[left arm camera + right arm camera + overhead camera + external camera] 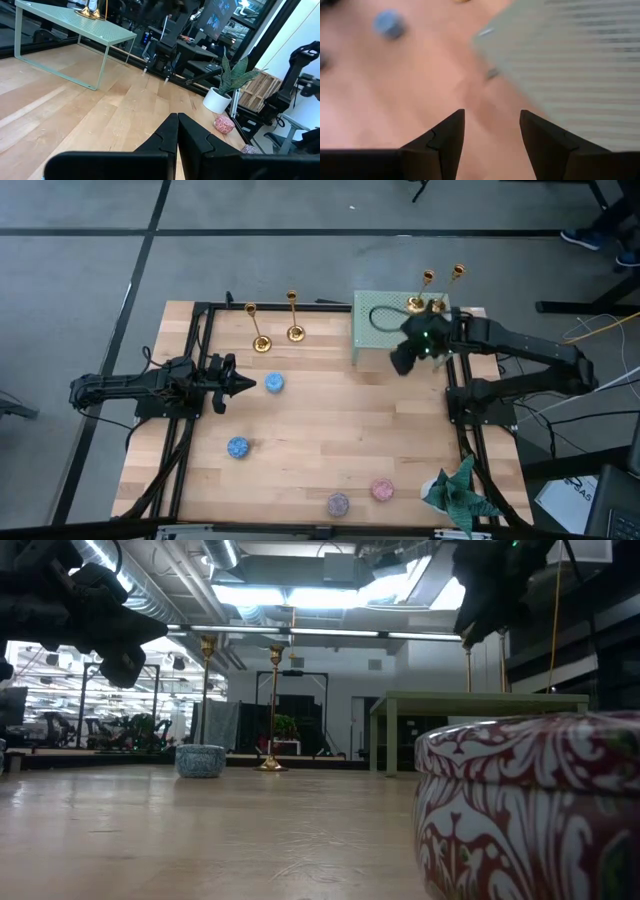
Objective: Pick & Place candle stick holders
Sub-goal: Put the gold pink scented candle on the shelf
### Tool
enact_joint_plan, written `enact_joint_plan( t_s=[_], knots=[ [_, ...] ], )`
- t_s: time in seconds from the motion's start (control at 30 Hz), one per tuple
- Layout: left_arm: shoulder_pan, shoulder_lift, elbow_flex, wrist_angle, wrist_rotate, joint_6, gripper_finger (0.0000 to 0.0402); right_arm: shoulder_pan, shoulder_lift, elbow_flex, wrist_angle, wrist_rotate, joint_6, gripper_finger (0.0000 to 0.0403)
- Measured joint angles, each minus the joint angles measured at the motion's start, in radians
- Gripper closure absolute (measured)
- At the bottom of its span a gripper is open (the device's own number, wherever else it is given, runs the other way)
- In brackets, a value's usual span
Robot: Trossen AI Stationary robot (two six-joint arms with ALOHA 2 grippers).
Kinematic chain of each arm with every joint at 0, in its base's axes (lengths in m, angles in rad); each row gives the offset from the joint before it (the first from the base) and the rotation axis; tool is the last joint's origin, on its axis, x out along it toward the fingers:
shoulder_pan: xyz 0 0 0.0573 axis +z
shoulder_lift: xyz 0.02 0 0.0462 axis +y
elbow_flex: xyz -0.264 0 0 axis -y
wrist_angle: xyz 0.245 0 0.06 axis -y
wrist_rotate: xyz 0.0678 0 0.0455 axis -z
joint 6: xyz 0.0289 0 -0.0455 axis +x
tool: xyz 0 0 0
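Overhead and side views of a wooden tabletop (330, 440) with two arms. Two gold candlesticks (433, 302) stand close together on a pale green raised stand (375, 340) at the far right of the tabletop; their bases rest near the stand's far right corner. Two more candlesticks stand directly on the wood to the left of the stand, one (258, 340) further left and one (294, 330) just beside it toward the stand. In the low view these two appear upright in the distance (272, 710).

The right tool (403, 360) hovers above the near edge of the green stand, near but apart from the pair on it. Its fingers (450, 132) are spread with a clear gap and hold nothing; wood and the stand's edge show between them.

The left tool (243, 384) hovers above the left side of the tabletop, pointing toward a small blue round tin (274, 383) just beyond its tip. Its fingers (165, 137) are pressed together and hold nothing.

Other small round tins lie on the tabletop: a blue one (237, 447), a purple one (338, 503) and a pink one (382, 489). A potted plant (457, 490) stands at the near right corner.
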Motion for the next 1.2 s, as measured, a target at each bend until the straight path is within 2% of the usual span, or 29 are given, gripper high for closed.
enact_joint_plan(
  t_s=[0.27,0.53,0.8,0.93,1.2],
  knots=[
    [0.000,0.000,0.000,0.000,0.000,0.000,0.0396,0.221,0.056,0.000,0.000,-0.143,-0.172,0.0209],
    [0.000,0.000,0.000,0.000,0.000,0.000,0.0396,0.384,0.184,0.000,0.027,-0.239,-0.182,0.0209],
    [0.000,0.000,0.000,0.000,0.000,0.000,0.0396,0.505,0.310,0.046,0.032,-0.243,-0.093,0.0206],
    [0.000,0.000,0.000,0.000,0.000,0.000,0.0396,0.551,0.366,0.090,0.033,-0.252,-0.055,0.0173],
    [0.000,0.000,0.000,0.000,0.000,0.000,0.0396,0.658,0.486,0.191,0.029,-0.244,0.093,0.0057]
  ],
)
